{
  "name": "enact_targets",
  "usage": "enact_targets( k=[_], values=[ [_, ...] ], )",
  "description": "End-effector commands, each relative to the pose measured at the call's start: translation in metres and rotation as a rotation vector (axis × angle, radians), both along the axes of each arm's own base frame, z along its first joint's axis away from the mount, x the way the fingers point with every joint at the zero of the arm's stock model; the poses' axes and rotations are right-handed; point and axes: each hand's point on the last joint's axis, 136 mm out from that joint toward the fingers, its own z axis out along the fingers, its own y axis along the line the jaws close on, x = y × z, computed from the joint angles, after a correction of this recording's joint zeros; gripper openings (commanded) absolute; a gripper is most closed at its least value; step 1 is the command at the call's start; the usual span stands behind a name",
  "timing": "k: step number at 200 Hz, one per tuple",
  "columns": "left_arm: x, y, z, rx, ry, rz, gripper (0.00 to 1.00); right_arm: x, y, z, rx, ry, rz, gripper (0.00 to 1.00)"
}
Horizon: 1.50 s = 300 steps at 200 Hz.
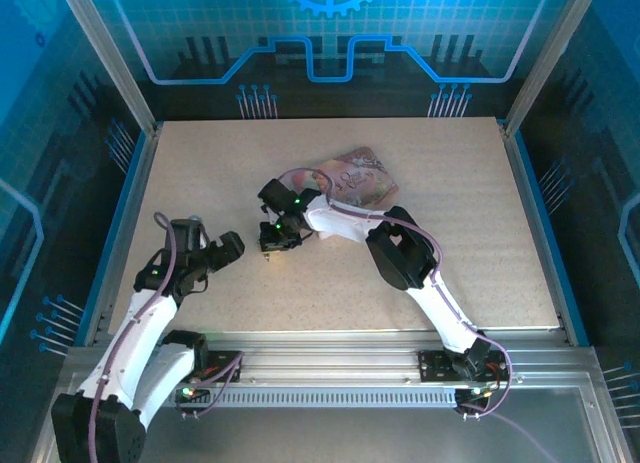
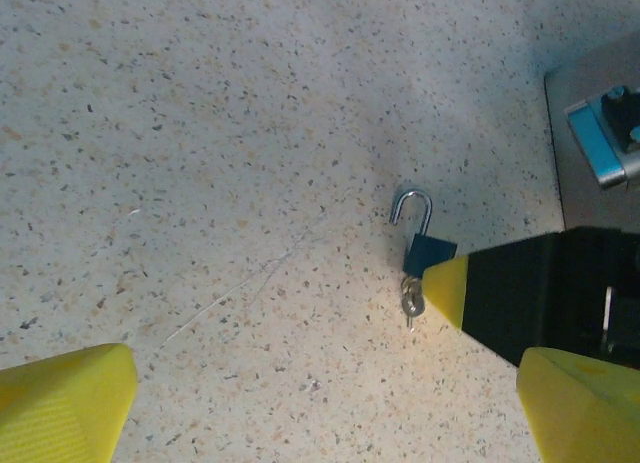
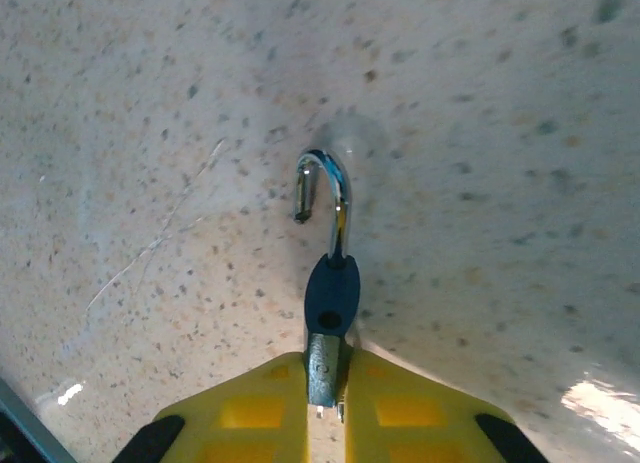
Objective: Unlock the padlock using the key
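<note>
Top cam: high & behind the arm bases, tilted down/fwd, so you get the whole table (image 1: 450, 203) from far off. Left wrist cam: mid height, aimed down at the table, left fingers (image 2: 65, 398) at the bottom corners. Right wrist cam: v. close & low, looking out along the right fingers (image 3: 255, 418). Both wrist views share the padlock (image 2: 428, 253), key (image 2: 411, 303) & a scratch (image 2: 240, 288).

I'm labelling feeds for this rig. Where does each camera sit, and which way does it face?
Top external: above, behind the left arm and right arm, looking down on the table; both show.
Left wrist: faces down at the padlock; left gripper open at the lower corners.
Right wrist: faces down along the right gripper, shut on the key.
Shared: both wrists see the padlock.
</note>
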Motion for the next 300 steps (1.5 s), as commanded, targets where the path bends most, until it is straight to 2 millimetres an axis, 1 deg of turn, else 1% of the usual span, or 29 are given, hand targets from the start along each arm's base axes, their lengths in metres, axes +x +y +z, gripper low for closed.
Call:
enact_targets(
  k=[1, 13, 29, 47, 63, 67, 69, 71, 91, 105, 122, 137, 157, 173, 189, 209, 233, 249, 265, 275, 277, 278, 282, 300],
  values=[
    [0.0, -0.005, -0.003, -0.009, -0.006, -0.044, 0.99, -0.004, -0.012, -0.015, -0.08, 0.017, 0.025, 0.2],
    [0.0, -0.006, -0.002, -0.012, -0.011, -0.049, 0.99, -0.001, -0.013, -0.009, -0.085, -0.002, 0.03, 0.3],
    [-0.001, -0.007, -0.002, -0.016, -0.016, -0.057, 0.99, 0.003, -0.014, 0.001, -0.092, -0.035, 0.039, 0.38],
    [-0.002, -0.008, -0.001, -0.021, -0.022, -0.064, 0.99, 0.009, -0.015, 0.019, -0.097, -0.08, 0.047, 0.4],
    [-0.002, -0.01, 0.002, -0.027, -0.028, -0.074, 0.99, 0.013, -0.016, 0.04, -0.09, -0.127, 0.054, 0.4],
    [-0.002, -0.011, 0.003, -0.028, -0.032, -0.079, 0.99, 0.013, -0.017, 0.04, -0.097, -0.133, 0.057, 0.4],
    [-0.002, -0.011, 0.003, -0.029, -0.033, -0.08, 0.99, 0.014, -0.017, 0.052, -0.083, -0.15, 0.055, 0.4],
    [-0.002, -0.011, 0.004, -0.029, -0.035, -0.082, 0.99, 0.013, -0.016, 0.056, -0.079, -0.16, 0.057, 0.4],
    [-0.002, -0.014, 0.01, -0.033, -0.054, -0.105, 0.99, 0.013, -0.02, 0.091, -0.062, -0.247, 0.074, 0.41],
    [-0.002, -0.017, 0.019, -0.038, -0.077, -0.119, 0.99, 0.009, -0.024, 0.116, -0.049, -0.321, 0.096, 0.42],
    [0.0, -0.022, 0.033, -0.058, -0.105, -0.144, 0.99, 0.002, -0.034, 0.145, -0.035, -0.413, 0.111, 0.44],
    [0.002, -0.03, 0.046, -0.088, -0.123, -0.181, 0.99, -0.005, -0.05, 0.168, -0.027, -0.494, 0.106, 0.45],
    [0.006, -0.043, 0.062, -0.143, -0.134, -0.226, 0.99, -0.013, -0.079, 0.193, -0.02, -0.597, 0.079, 0.49],
    [0.009, -0.052, 0.069, -0.174, -0.117, -0.248, 0.99, -0.019, -0.106, 0.21, -0.02, -0.684, 0.048, 0.55],
    [0.013, -0.064, 0.074, -0.174, -0.109, -0.272, 0.99, -0.023, -0.137, 0.224, -0.032, -0.777, 0.015, 0.65],
    [0.019, -0.085, 0.078, -0.145, -0.131, -0.32, 0.99, -0.025, -0.177, 0.233, -0.077, -0.871, -0.032, 0.75],
    [0.028, -0.108, 0.082, -0.074, -0.191, -0.388, 0.99, -0.023, -0.229, 0.233, -0.153, -0.929, -0.118, 0.84],
    [0.035, -0.118, 0.083, -0.001, -0.234, -0.435, 0.99, -0.021, -0.266, 0.231, -0.2, -0.949, -0.205, 0.85],
    [0.047, -0.116, 0.079, 0.092, -0.282, -0.454, 0.99, -0.023, -0.303, 0.228, -0.231, -0.971, -0.305, 0.86],
    [0.055, -0.113, 0.077, 0.166, -0.324, -0.476, 0.99, -0.025, -0.326, 0.225, -0.241, -0.994, -0.386, 0.94],
    [0.057, -0.112, 0.078, 0.184, -0.335, -0.48, 0.99, -0.025, -0.331, 0.227, -0.237, -1.004, -0.408, 0.96],
    [0.058, -0.112, 0.077, 0.194, -0.34, -0.482, 0.99, -0.025, -0.334, 0.223, -0.246, -1.0, -0.413, 0.97],
    [0.061, -0.111, 0.077, 0.225, -0.356, -0.491, 0.99, -0.026, -0.345, 0.22, -0.253, -1.011, -0.453, 1.0],
    [0.073, -0.104, 0.08, 0.379, -0.438, -0.526, 0.99, -0.031, -0.386, 0.207, -0.282, -1.077, -0.596, 1.0]
  ],
)
